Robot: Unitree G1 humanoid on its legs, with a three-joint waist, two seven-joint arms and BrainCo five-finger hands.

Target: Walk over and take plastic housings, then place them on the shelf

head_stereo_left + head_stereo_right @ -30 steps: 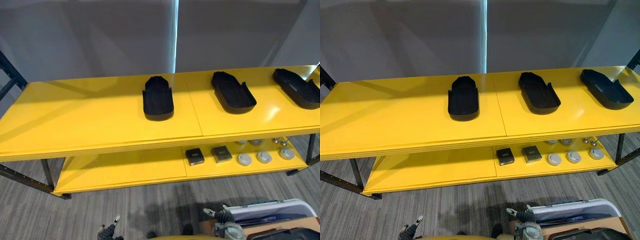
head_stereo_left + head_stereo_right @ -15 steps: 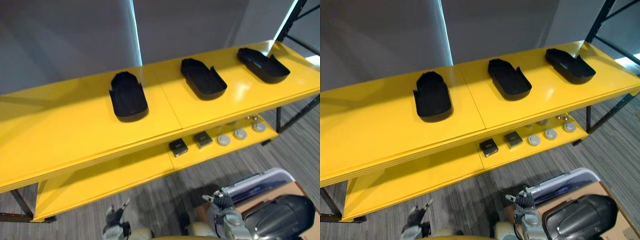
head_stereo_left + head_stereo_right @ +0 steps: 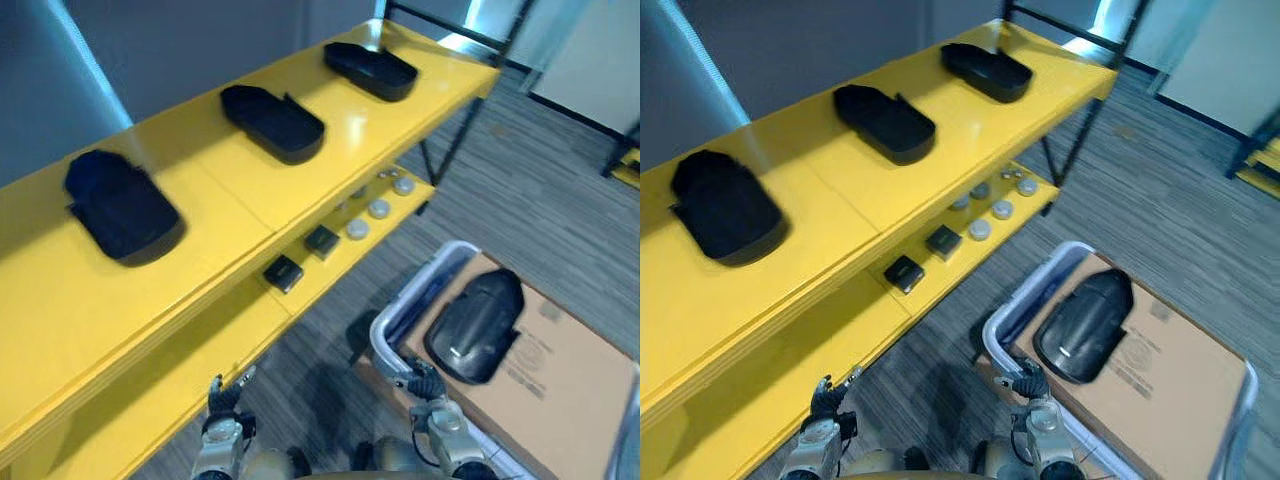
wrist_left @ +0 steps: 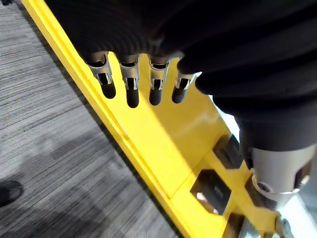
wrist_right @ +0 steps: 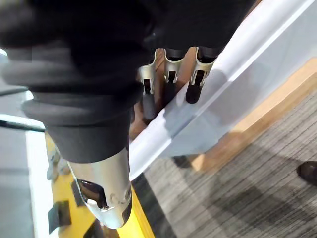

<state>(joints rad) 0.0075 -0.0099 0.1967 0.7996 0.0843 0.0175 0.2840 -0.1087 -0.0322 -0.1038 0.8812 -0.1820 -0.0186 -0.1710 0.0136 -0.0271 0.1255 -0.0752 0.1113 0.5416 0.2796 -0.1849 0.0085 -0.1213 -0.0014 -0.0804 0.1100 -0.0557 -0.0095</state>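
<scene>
Three black plastic housings lie on the top of the yellow shelf (image 3: 300, 190): one at the left (image 3: 122, 205), one in the middle (image 3: 272, 122) and one at the far end (image 3: 370, 70). A fourth black housing (image 3: 475, 325) rests on cardboard (image 3: 565, 385) inside a white-rimmed bin (image 3: 398, 305) on the floor to my right. My left hand (image 3: 226, 398) hangs low beside the lower shelf, its fingers (image 4: 131, 84) straight and holding nothing. My right hand (image 3: 425, 384) hangs at the bin's near rim, its fingers (image 5: 168, 79) relaxed and holding nothing.
The lower shelf (image 4: 163, 144) carries two small dark square parts (image 3: 283, 273) and several round grey pieces (image 3: 378, 208). A black frame post (image 3: 450, 140) stands at the shelf's far end. Grey carpet (image 3: 540, 200) stretches beyond it.
The camera has swung to the right, so the shelf now runs off to the left. The bin with the housing on cardboard is in fuller view. Both hands still hang low.
</scene>
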